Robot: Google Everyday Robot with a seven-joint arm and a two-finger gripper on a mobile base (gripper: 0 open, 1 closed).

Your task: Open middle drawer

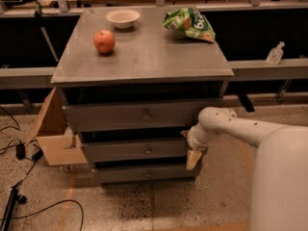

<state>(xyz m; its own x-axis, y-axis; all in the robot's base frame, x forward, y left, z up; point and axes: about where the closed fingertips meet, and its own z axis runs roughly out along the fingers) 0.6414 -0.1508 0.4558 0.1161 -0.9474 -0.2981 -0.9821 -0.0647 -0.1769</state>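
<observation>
A grey metal cabinet has three stacked drawer fronts. The middle drawer [125, 151] is the mid-sized panel with a small central knob [148, 149]. It sits between the widest top drawer [110, 117] and the narrowest bottom drawer [130, 173]. My gripper [190, 148] is on the white arm that reaches in from the right. It is at the right end of the middle drawer front, level with it. Whether it touches the panel cannot be told.
On the cabinet top [144, 57] lie a red apple [104, 41], a white bowl [122, 18] and a green chip bag [188, 24]. A cardboard box [53, 134] stands at the cabinet's left. Cables [19, 186] run over the floor at the left. A bottle [275, 53] stands on a rail at the right.
</observation>
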